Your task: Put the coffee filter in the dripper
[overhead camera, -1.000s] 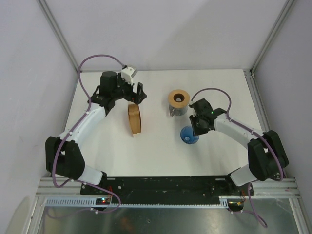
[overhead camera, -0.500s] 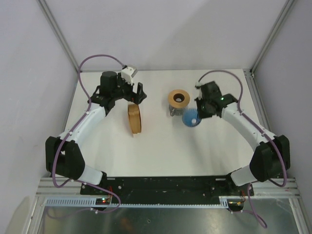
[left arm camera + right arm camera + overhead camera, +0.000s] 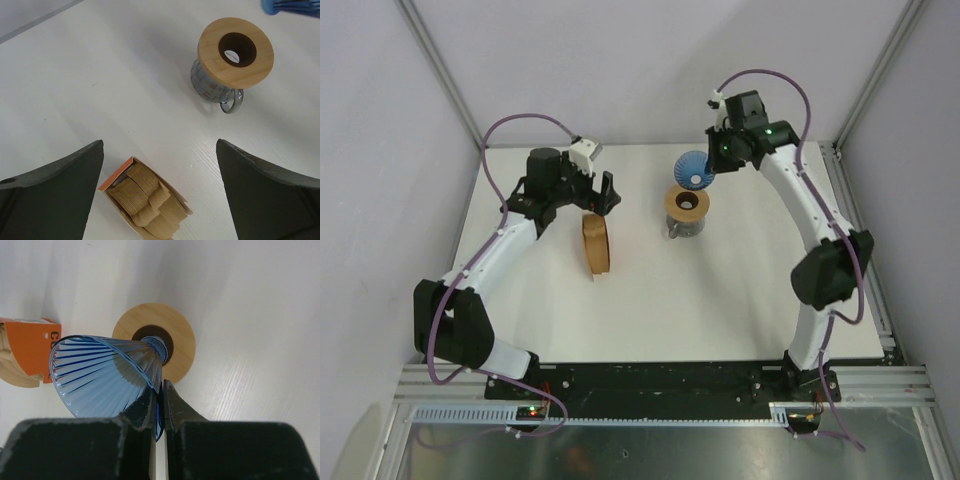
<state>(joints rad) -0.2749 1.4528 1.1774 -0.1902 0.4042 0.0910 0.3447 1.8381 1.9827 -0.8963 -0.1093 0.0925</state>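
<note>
Dripper held aloft at far right, filter stack under the idle left arm.
The left fingers (image 3: 599, 193) stand wide apart above the stack of brown filters (image 3: 145, 200), which sits in its orange pack on the desk (image 3: 650, 300). To the right, a wooden ring (image 3: 215, 55) rests on the glass jug (image 3: 207, 87). The right fingers (image 3: 154, 402) pinch the rim of the blue dripper (image 3: 105, 375), tilted in the air just beyond the ring, not touching it.

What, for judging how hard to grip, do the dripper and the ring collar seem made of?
The dripper looks like glossy translucent blue plastic or glass: ribs show through its wall. The ring collar looks like matte pale wood: even tan, no shine.
</note>
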